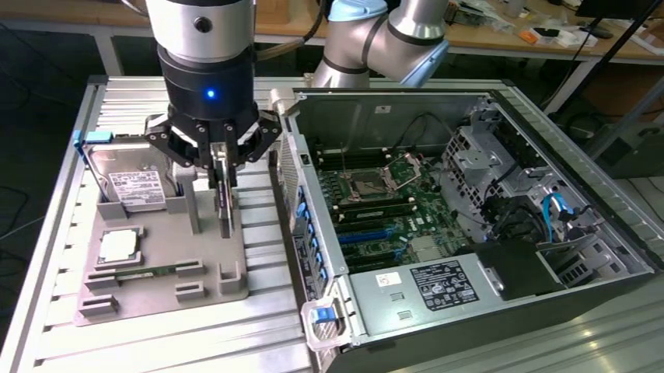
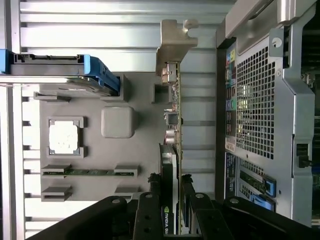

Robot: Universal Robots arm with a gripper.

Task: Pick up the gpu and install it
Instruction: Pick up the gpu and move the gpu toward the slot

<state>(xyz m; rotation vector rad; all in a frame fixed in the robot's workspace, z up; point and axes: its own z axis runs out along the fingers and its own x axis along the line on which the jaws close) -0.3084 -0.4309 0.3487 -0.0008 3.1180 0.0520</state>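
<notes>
Gripper (image 1: 222, 177): jaws clamped on gpu (image 1: 225, 211) top edge, above the grey parts tray (image 1: 207, 291).
Gpu: upright, edge-on, lower edge possibly touching tray; hard to tell.
Open computer case (image 1: 386, 116): just beside tray.

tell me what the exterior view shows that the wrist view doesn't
Exterior view adds the motherboard and power supply inside the open case. Wrist view adds the logo on the gpu. Both: the pincer closed on the upright gpu at the grey tray, the hard drive beside it.
</notes>
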